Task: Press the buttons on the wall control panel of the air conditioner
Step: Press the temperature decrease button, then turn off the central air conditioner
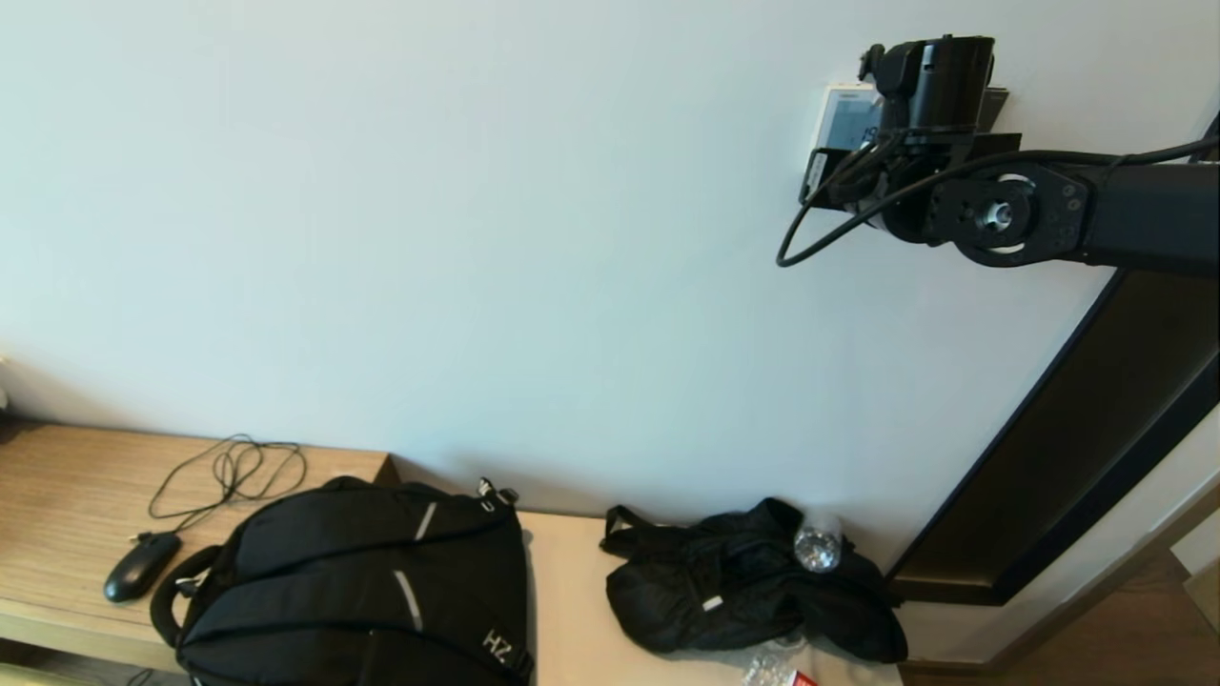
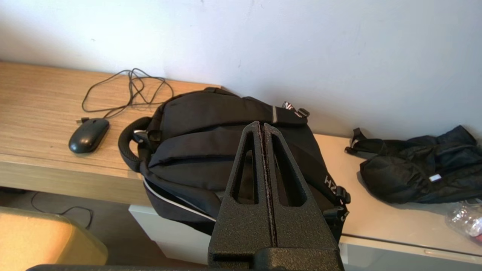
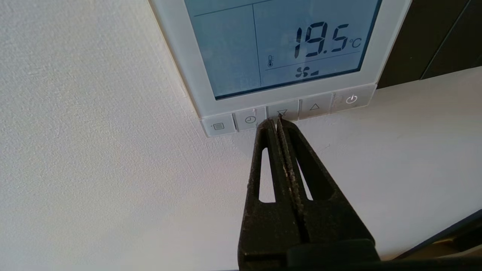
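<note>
- While the right pincer [image 3: 278, 120] is clenched on nothing, its paired tips sit at the down-arrow button [image 3: 282, 112], in the upper centre of the right wrist frame.
- Control panel [image 1: 846, 116]: fixed to the wall [image 1: 477, 238], upper right of the head frame. The display reads 19.5 °C.
- Handling: the buttons appear to be stiff plastic with short travel. No grasp is needed. Press the centre of one key squarely, with light force; the screen above looks fragile.
- Neighbouring keys lie just beside the target, so a sideways slip would strike the clock key [image 3: 250, 120] or the up-arrow key [image 3: 314, 107].
- Left pincer [image 2: 263, 126]: clenched, empty, idle above the backpack [image 2: 226, 150].
- Room: wooden worktop [image 1: 57, 495], lower left, carries a mouse [image 1: 141, 564].
</note>
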Available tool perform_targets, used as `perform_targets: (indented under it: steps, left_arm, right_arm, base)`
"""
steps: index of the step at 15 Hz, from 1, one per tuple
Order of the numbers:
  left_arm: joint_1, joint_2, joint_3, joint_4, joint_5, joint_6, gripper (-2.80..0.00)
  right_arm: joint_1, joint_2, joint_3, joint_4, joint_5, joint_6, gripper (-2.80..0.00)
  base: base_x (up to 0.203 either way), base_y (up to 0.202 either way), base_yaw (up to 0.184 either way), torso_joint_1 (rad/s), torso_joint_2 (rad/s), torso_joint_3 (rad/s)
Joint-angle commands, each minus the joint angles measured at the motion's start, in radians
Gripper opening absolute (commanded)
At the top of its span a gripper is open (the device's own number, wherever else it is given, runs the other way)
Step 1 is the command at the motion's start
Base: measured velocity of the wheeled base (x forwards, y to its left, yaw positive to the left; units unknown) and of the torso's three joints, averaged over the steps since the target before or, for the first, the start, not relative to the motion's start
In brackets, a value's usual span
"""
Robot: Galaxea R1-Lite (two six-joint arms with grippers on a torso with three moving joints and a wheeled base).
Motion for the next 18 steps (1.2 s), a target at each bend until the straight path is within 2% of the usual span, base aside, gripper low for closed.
perform_targets:
  steps: [1,5,9,18]
  left_arm:
    - [0.000,0.000,0.000,0.001,0.001,-0.001,-2.80]
    - [0.000,0.000,0.000,0.001,0.001,-0.001,-2.80]
    - [0.000,0.000,0.000,0.001,0.001,-0.001,-2.80]
    - [0.000,0.000,0.000,0.001,0.001,-0.001,-2.80]
  right_arm:
    - [0.005,-0.038,0.020,0.000,-0.004,0.004,-2.80]
    - [0.008,-0.203,0.182,-0.006,-0.004,0.009,-2.80]
    - [-0.017,-0.430,0.419,-0.010,-0.003,-0.010,-2.80]
    - [-0.137,-0.997,0.931,-0.003,-0.003,-0.158,-2.80]
  base:
    - [0.000,0.000,0.000,0.000,0.00,0.000]
    - [0.000,0.000,0.000,0.000,0.00,0.000]
    - [0.000,0.000,0.000,0.000,0.00,0.000]
    - [0.000,0.000,0.000,0.000,0.00,0.000]
